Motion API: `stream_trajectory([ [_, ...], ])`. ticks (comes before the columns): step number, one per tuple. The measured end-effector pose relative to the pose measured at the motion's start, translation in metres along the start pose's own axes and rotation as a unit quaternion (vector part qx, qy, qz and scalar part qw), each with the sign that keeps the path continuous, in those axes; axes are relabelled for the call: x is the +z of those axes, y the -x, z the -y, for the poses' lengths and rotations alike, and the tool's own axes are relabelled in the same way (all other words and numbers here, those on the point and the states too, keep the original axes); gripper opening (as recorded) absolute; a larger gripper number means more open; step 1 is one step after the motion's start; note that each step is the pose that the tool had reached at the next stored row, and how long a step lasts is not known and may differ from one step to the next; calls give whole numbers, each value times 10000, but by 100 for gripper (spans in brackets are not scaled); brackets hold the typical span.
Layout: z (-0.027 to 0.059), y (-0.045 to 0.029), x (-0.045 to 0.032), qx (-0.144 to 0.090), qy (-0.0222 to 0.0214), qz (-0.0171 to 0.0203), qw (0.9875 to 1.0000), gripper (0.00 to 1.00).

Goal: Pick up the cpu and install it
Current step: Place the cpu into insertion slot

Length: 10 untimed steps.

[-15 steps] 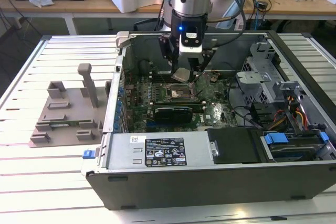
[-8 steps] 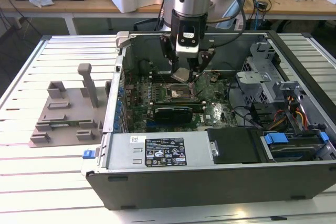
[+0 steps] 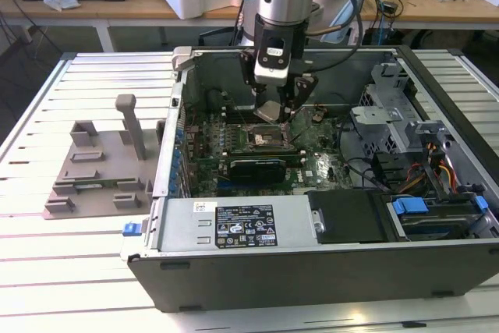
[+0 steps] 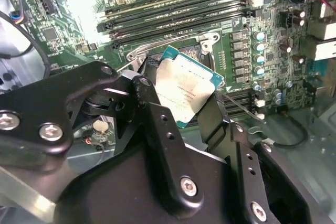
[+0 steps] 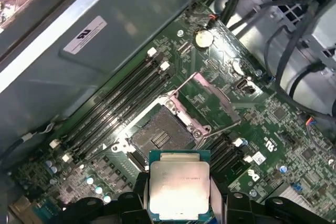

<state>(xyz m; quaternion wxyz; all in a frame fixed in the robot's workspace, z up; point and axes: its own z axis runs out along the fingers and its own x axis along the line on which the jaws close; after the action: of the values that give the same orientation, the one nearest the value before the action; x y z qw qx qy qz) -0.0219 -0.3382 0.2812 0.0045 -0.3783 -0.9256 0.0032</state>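
pinching the cpu (image 5: 179,190) by two opposite edges, your gripper (image 4: 184,106) was clamped on it, a black finger (image 4: 157,129) against each side and the shiny metal lid bare between them. that looked like the right place to hold it: the part read as light, thin and stiff, so weight was no worry, but the lid was smooth and likely slippery, and only the narrow greenish rim gave the pads any purchase. you'd have judged the underside the delicate face, so an edge grip kept contact off it. whether the chip sat level in the grasp, you couldn't tell from either wrist view.

just beyond the chip, the socket (image 5: 160,135) lay open and empty, its contact field showing and its metal load plate (image 5: 210,95) swung up and away. the cpu hung above the motherboard (image 5: 273,129) close to that socket, apart from it and not yet seated. those exposed contacts looked easy to bend, so any crooked touch there was the risk as you'd have weighed it. the long memory slots (image 5: 121,103) ran alongside the socket.

farther out, in the exterior view, the arm reached down into the open computer case (image 3: 312,263). to the exterior view's left of the case stood the grey fixture plate (image 3: 93,177) on the slatted table (image 3: 47,271).
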Motion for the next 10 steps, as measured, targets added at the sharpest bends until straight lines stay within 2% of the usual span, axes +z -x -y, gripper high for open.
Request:
stream_trajectory([
  [2,-1,0,1,115,-6,6,9999,55],
  [4,0,0,0,300,-55,55,9995,55],
  [5,0,0,0,345,-66,65,9994,55],
  [7,1,0,0,494,-70,66,9987,55],
  [10,0,0,1,765,-76,68,9970,55],
])
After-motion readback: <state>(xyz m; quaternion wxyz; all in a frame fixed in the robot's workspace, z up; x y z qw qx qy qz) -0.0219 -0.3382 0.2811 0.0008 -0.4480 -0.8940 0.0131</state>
